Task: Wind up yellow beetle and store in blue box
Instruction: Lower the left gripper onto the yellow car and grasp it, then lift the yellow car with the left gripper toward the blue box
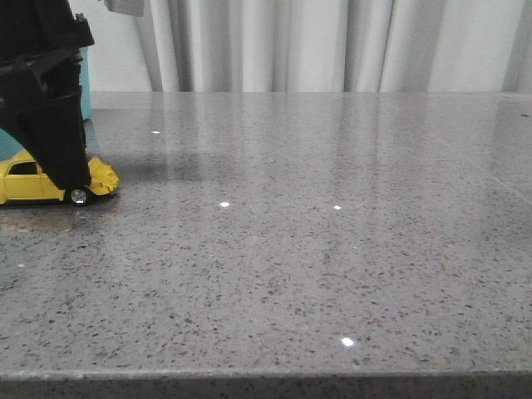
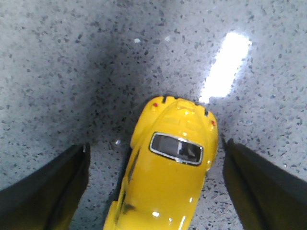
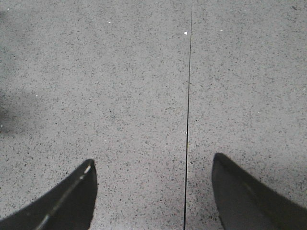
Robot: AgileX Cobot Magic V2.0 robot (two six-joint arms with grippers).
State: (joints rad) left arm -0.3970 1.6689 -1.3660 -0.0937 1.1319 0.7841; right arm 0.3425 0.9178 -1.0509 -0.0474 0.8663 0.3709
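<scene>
The yellow beetle [image 1: 33, 181] sits on its wheels on the speckled grey stone table [image 1: 316, 249], at the far left of the front view, its rounded end and one silver wheel showing past the black left gripper [image 1: 58, 158] that stands in front of its middle. Seen from the left wrist, the left gripper [image 2: 156, 187] is spread wide, one dark finger [image 2: 45, 191] to each side of the beetle [image 2: 168, 177], with bare table visible between each finger and the glossy yellow body, so neither touches the toy. The car's dark window [image 2: 176, 147] with its bright trim faces the camera, and two small red lamps mark the rounded end that points away from the fingers. A bright strip of reflected light [image 2: 225, 67] lies on the table just beyond the beetle. A sliver of the blue box [image 1: 83, 83] shows behind the left arm, just beyond the beetle. The right gripper [image 3: 153, 191], seen only from its own wrist camera, also stands open over bare table, its fingers [image 3: 244, 196] holding nothing, with a thin dark seam [image 3: 188, 115] in the stone running between them. Pale pleated curtains [image 1: 332, 41] hang behind the table's far edge.
</scene>
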